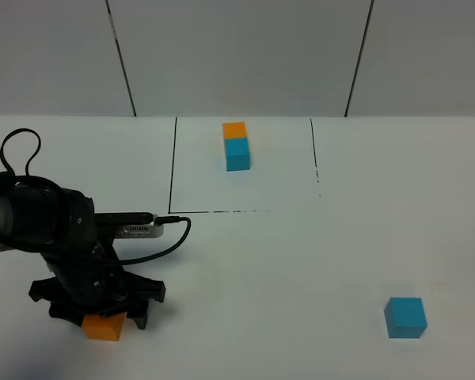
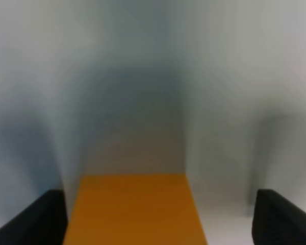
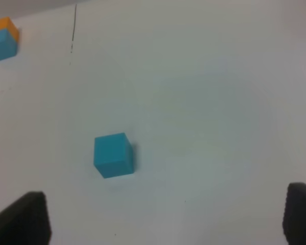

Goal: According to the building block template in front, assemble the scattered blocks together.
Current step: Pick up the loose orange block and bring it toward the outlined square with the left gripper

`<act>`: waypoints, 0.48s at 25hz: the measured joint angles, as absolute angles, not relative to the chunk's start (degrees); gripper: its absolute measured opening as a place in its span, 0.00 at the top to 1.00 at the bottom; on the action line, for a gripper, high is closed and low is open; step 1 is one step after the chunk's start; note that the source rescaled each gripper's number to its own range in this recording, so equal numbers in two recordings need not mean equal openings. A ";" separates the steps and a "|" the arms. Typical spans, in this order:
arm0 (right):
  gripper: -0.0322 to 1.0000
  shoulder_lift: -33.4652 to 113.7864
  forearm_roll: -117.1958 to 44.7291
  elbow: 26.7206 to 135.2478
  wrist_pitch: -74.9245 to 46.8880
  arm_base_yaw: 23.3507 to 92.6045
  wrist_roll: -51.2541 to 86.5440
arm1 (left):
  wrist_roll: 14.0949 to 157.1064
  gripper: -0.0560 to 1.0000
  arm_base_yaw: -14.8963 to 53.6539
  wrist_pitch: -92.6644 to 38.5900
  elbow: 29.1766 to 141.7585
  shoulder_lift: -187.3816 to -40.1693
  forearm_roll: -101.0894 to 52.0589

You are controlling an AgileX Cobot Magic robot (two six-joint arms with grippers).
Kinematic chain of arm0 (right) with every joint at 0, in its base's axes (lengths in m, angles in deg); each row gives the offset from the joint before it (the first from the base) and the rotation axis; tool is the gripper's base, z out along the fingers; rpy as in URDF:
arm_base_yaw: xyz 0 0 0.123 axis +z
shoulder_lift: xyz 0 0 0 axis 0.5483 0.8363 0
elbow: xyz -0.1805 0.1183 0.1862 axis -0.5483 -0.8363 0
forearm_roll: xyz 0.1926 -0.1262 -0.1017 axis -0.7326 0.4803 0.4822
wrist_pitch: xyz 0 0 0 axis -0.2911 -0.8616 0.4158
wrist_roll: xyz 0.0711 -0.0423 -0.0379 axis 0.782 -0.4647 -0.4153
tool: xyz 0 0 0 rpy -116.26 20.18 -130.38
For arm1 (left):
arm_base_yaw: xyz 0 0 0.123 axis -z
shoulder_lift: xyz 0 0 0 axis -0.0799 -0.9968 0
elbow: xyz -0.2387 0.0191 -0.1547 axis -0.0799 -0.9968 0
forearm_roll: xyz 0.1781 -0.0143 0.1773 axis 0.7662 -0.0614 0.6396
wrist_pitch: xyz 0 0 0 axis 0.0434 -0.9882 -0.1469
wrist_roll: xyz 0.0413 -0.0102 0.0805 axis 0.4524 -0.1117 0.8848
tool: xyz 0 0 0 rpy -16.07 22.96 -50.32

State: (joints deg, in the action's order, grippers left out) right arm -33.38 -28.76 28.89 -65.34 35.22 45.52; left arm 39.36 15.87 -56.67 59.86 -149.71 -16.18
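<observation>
Lower left, the left gripper [image 1: 103,311] straddles the orange cube [image 1: 104,327], jaws spread for a grasp; the right gripper [image 3: 163,219] hangs released near the blue cube [image 3: 112,154].

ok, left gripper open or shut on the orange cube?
Open. Left gripper straddles the orange cube; its wrist view shows bare table between cube and one finger.
</observation>
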 joint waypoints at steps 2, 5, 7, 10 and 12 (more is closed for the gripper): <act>0.18 -33.38 -28.76 28.89 -65.34 35.22 45.52 | 39.36 0.54 15.87 -57.22 59.90 -149.71 -16.50; 0.18 -33.38 -28.76 28.89 -65.34 35.22 45.52 | 39.36 0.69 15.87 -58.43 59.90 -149.71 -16.64; 0.18 -33.38 -28.76 28.89 -65.34 35.22 45.52 | 39.36 0.79 15.87 -59.10 59.90 -149.77 -16.67; 0.18 -33.38 -28.76 28.89 -65.34 35.22 45.52 | 39.31 0.95 15.87 -59.54 59.90 -149.90 -16.67; 0.18 -33.38 -28.76 28.89 -65.34 35.22 45.52 | 39.45 0.95 15.87 -60.12 59.97 -149.90 -16.72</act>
